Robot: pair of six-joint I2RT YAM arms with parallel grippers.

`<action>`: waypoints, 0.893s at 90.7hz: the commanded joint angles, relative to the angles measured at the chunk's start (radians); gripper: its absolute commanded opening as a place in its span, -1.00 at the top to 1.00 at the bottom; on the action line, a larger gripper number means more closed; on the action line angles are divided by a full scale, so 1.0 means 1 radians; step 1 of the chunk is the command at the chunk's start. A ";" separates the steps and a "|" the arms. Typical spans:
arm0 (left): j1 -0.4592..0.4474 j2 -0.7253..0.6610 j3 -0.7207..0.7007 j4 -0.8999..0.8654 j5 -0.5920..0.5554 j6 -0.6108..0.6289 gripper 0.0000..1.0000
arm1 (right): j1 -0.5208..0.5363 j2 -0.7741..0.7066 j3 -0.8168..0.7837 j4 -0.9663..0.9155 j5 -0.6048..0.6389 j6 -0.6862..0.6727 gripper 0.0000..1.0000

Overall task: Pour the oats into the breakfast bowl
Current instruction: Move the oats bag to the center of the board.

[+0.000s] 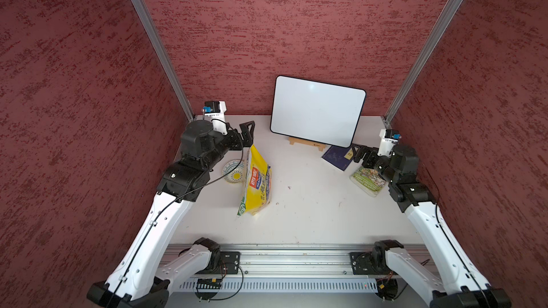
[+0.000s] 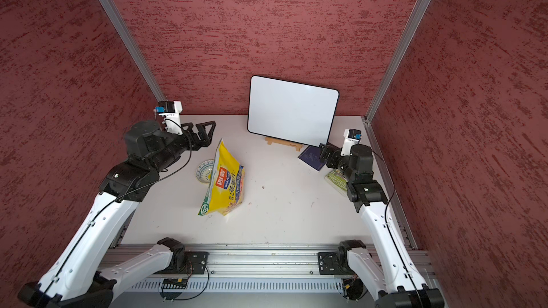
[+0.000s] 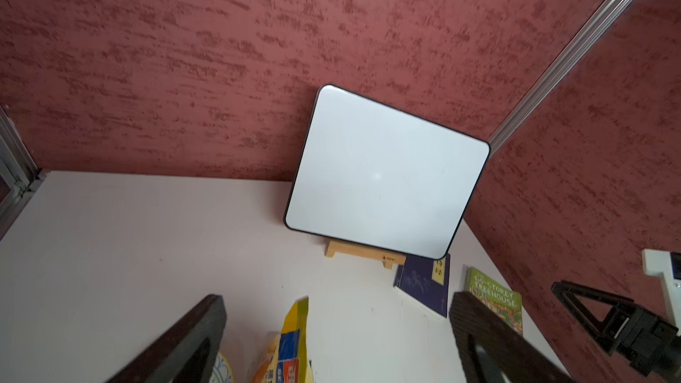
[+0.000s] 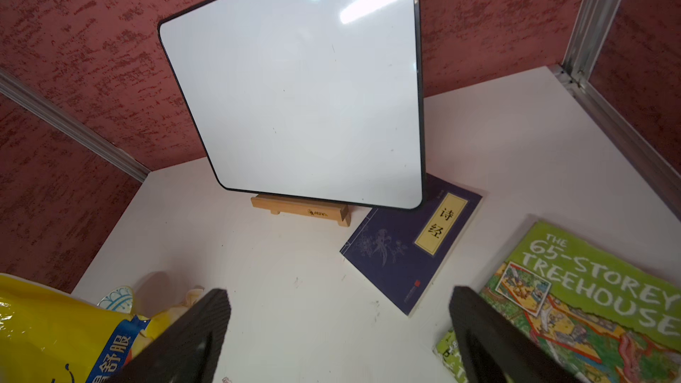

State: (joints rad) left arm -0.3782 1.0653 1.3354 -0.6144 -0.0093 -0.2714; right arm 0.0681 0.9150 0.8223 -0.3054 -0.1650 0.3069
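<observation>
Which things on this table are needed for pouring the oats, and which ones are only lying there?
Needed: yellow oat pouch, breakfast bowl.
Only lying there: whiteboard on its wooden stand, dark blue book, green book.

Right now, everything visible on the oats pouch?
The oats pouch is a large, glossy yellow plastic bag with a red-blue logo, Chinese lettering and a green-white edge at its near end. It stands tilted and crumpled on the white table, hiding part of the breakfast bowl beside it. Nothing grips it; whether it is open cannot be told.
</observation>
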 commanded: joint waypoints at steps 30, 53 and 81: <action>-0.122 0.336 0.208 -0.406 -0.148 0.063 -0.15 | -0.004 0.009 0.030 -0.099 -0.026 0.036 -0.98; -0.166 0.370 0.263 -0.376 -0.193 0.057 1.00 | -0.004 0.007 0.026 -0.104 -0.023 0.027 -0.97; -0.269 0.409 0.292 -0.069 -0.204 -0.032 1.00 | -0.005 0.030 0.006 -0.065 -0.090 0.044 -0.97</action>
State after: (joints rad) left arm -0.6106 1.4734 1.5848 -0.9398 -0.1963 -0.2462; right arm 0.0681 0.9363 0.8276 -0.4004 -0.2066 0.3351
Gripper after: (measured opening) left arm 0.066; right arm 0.988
